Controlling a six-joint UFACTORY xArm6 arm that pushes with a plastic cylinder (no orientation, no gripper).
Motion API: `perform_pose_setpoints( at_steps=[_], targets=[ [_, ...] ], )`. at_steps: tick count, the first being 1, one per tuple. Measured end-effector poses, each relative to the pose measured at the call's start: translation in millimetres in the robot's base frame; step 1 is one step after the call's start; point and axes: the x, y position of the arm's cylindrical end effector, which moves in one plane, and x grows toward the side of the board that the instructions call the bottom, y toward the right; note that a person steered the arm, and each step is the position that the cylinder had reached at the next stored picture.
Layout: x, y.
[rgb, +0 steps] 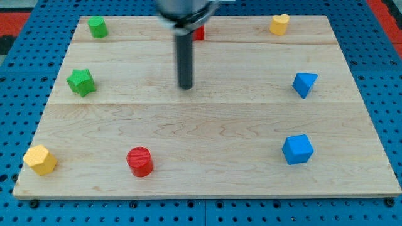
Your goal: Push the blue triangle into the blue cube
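My tip [185, 86] sits on the table [207, 132] a bit above centre, toward the view's top. No end effector on this arm – just the dark rod, so nothing to spread or pinch.

Blue triangle [304, 84] is well off to the view's right of my tip, at about the same height in the view, with bare wood between them. Blue cube [297, 149] is below the blue triangle, slightly toward the view's left of it – the two are apart, not touching.

Count, placed from the blue triangle:
- Blue: 2, the triangle and the cube.
- Red: 2. Red cylinder [139, 161] is far to the view's left and lower. A red block [199, 32] is up-left, mostly hidden behind the rod, shape unreadable.
- Green: 2. Green star [81, 82] is far left at roughly the same height. A green block [97, 27] is far left near the top edge, shape unclear.
- Yellow: 2. A yellow block [280, 24] is just up-left near the top edge. A yellow hexagon-like block [41, 159] is at the far bottom-left corner.

Eight blocks total, none touching my tip.
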Motion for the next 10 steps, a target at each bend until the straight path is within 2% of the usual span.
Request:
perform_pose_setpoints(
  at_steps=[1,2,3,4,6,7,9,10],
  targets=[
    [8,-44],
    [10,-26],
    [-3,90],
    [17,185],
    [93,314],
    [123,279],
    [119,232],
    [123,262]
  ],
)
